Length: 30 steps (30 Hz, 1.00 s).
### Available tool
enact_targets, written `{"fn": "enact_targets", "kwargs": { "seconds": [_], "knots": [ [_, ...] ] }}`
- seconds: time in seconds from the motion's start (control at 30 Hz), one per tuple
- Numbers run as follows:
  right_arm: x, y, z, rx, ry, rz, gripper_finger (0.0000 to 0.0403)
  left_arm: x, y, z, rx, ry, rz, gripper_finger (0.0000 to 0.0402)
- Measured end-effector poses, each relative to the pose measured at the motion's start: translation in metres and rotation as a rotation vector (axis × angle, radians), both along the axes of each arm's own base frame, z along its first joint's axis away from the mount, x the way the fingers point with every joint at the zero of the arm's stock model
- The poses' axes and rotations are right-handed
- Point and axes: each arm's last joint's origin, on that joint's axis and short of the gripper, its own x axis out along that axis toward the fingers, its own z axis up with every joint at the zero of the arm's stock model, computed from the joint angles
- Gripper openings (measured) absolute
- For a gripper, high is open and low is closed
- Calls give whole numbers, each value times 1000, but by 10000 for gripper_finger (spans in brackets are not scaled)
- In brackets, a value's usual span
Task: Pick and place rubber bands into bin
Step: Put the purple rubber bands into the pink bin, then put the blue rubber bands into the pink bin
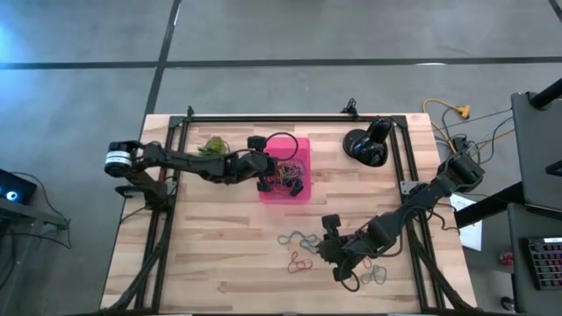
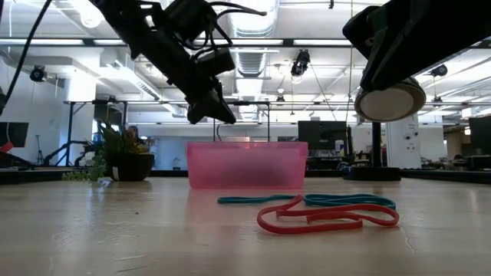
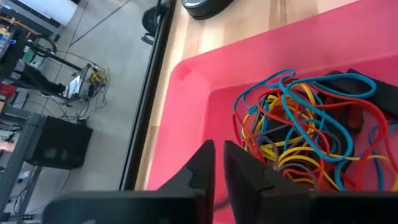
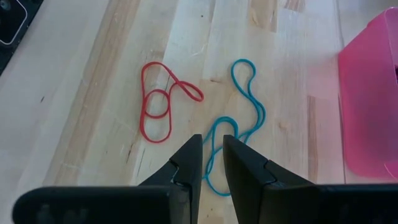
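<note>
Pink bin (image 1: 301,147) holds a tangle of rubber bands (image 3: 305,134). Left gripper (image 3: 217,158) hangs over the bin's inside with its fingers nearly together and nothing between them. Right gripper (image 4: 212,149), narrowly parted and empty, hovers over a blue band (image 4: 244,118) on the table (image 1: 219,237), well clear of the bin; a red band (image 4: 158,102) lies just beside it.

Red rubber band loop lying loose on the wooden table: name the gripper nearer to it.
Right. The right gripper hovers just beside the red rubber band loop, over the neighbouring blue band. The left gripper is farther off, above the pink translucent plastic bin.
</note>
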Motion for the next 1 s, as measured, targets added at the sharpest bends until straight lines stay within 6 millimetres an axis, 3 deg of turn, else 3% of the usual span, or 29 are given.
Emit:
{"fn": "enact_targets", "kwargs": {
  "seconds": [0.27, 0.47, 0.7, 1.0],
  "knots": [
    [0, 0, 0, 0, 0, 0, 59, 0, 0, 0, -1, -1, 1, 83],
    [0, 0, 0, 3, -4, 0, 59, -1, -8, 0, -58, -24, 19, 102],
    [3, 2, -16, 46, -92, 17, 59, -6, -43, -11, -129, 29, -35, 103],
    [-3, -6, -32, 52, -48, -31, 59, -21, -94, -18, -167, 95, -156, 103]
  ]
}}
